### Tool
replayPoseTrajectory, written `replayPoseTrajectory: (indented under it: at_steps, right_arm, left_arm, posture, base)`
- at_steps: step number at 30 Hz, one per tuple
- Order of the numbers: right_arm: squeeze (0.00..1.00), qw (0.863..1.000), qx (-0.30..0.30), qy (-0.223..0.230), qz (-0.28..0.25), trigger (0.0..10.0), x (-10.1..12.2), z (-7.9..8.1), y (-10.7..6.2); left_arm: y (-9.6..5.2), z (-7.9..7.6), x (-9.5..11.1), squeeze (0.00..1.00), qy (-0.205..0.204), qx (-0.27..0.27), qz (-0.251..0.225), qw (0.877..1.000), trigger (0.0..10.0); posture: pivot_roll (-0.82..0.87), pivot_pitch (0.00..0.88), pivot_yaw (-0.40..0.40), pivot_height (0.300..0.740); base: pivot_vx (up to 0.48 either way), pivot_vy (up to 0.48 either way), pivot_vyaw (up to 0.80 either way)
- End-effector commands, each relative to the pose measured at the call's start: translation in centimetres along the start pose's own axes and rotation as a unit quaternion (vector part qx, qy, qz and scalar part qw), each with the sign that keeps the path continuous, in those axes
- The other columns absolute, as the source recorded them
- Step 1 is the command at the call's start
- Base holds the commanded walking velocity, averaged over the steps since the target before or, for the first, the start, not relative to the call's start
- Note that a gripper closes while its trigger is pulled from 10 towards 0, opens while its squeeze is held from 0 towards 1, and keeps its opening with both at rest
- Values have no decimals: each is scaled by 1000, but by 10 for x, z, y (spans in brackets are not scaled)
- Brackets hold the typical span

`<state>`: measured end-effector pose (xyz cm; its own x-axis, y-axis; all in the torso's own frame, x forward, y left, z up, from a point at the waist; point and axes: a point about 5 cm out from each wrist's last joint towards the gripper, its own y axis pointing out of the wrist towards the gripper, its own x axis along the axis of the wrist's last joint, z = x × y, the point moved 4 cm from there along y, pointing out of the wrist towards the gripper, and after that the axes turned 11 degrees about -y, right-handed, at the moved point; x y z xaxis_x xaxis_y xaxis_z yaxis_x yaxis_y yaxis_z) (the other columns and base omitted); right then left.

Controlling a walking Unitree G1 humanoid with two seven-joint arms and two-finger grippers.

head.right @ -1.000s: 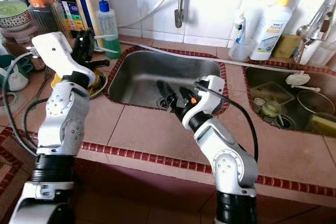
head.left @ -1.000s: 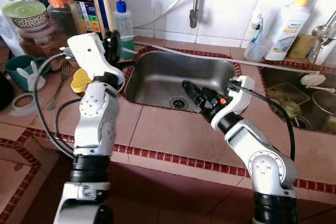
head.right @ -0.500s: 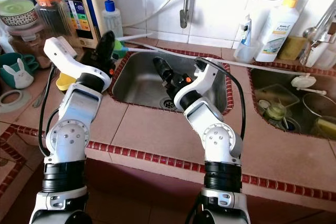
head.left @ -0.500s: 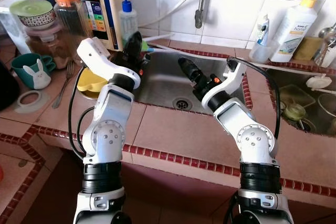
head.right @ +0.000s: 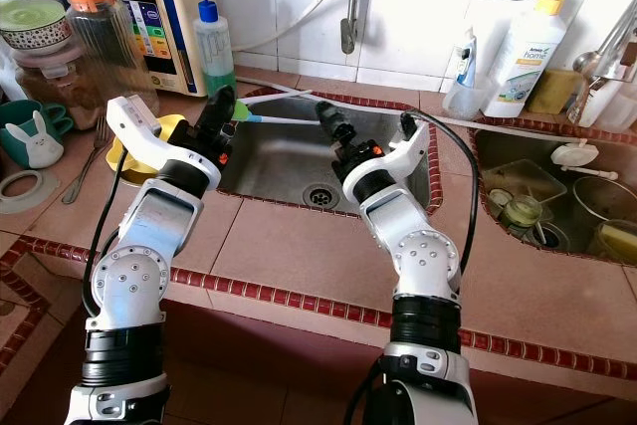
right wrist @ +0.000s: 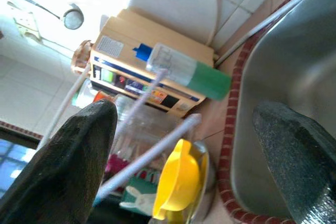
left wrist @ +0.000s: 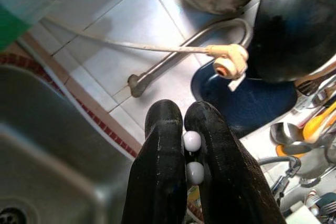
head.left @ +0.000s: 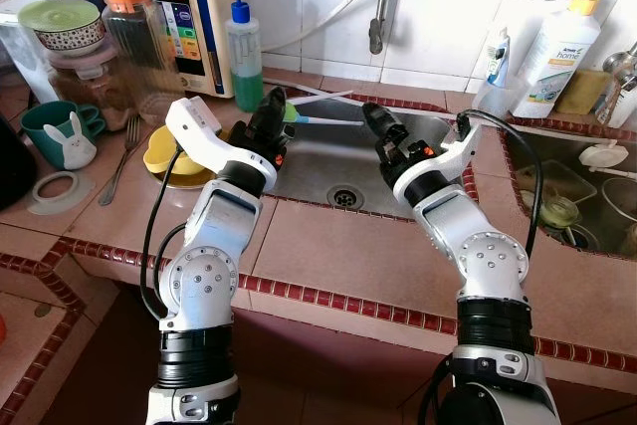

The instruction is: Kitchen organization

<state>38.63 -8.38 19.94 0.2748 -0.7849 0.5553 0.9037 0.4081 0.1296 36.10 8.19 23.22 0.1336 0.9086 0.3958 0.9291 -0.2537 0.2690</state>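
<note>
Tiled counter (head.left: 328, 246), steel sink (head.left: 318, 161) – drain bare, yellow bowl (head.left: 164, 154) alongside

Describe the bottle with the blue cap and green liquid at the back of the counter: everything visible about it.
The dish soap bottle is clear plastic with a blue push-pull cap and holds green liquid in roughly its lower half. It stands upright on the tiled counter at the back left corner of the steel sink, beside the beige water purifier and in front of the white wall tiles. Neither hand touches it. The left hand hovers just in front of it.
</note>
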Motion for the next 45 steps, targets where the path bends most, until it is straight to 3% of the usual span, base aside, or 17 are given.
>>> replayPoseTrajectory:
  at_steps: [1, 13, 17, 21, 23, 27, 33, 38, 45]
  right_arm:
    - [0, 997, 46, 59, 15, 10000, -23, 35, 16]
    - [0, 992, 67, 101, 43, 10000, -45, 55, 21]
    - [0, 994, 61, 80, 48, 10000, -50, 52, 19]
    - [0, 998, 44, -1, 40, 10000, -46, 40, 16]
    - [0, 998, 40, -11, 38, 10000, -43, 36, 15]
    - [0, 999, 31, 14, 34, 10000, -40, 30, 15]
    - [0, 997, 47, 39, 43, 10000, -51, 39, 21]
    - [0, 998, 43, 8, 45, 10000, -54, 37, 21]
    - [0, 988, 24, -150, 37, 10000, -45, 20, 19]
  left_arm:
    - [5, -12, -13, 0, -31, -14, 7, 999, 10000]
    - [14, -20, -25, 0, -51, -21, 16, 998, 10000]
    - [15, -22, -24, 0, -54, -22, 11, 998, 10000]
    - [16, -20, -16, 0, -30, -22, 3, 999, 10000]
    - [16, -16, -12, 0, -9, -18, 2, 1000, 10000]
    - [17, -17, -7, 0, -22, -21, -3, 1000, 10000]
    - [20, -21, -12, 0, -21, -27, -2, 999, 10000]
    - [25, -27, -1, 0, -6, -37, -22, 999, 10000]
    - [28, -25, 14, 0, 54, -33, -38, 997, 10000]
  posture:
    - [63, 9, -24, 740]
    - [62, 12, -25, 740]
    - [65, 12, -26, 740]
    - [60, 11, -26, 740]
    - [59, 11, -24, 740]
    - [62, 11, -25, 740]
    - [75, 7, -29, 740]
    - [81, 7, -31, 740]
    - [75, 6, -30, 740]
  base:
    - [0, 0, 0]
    - [0, 0, 0]
    - [0, 0, 0]
    - [0, 0, 0]
    - [0, 0, 0]
    - [0, 0, 0]
    - [0, 0, 0]
    - [0, 0, 0]
    - [0, 0, 0]
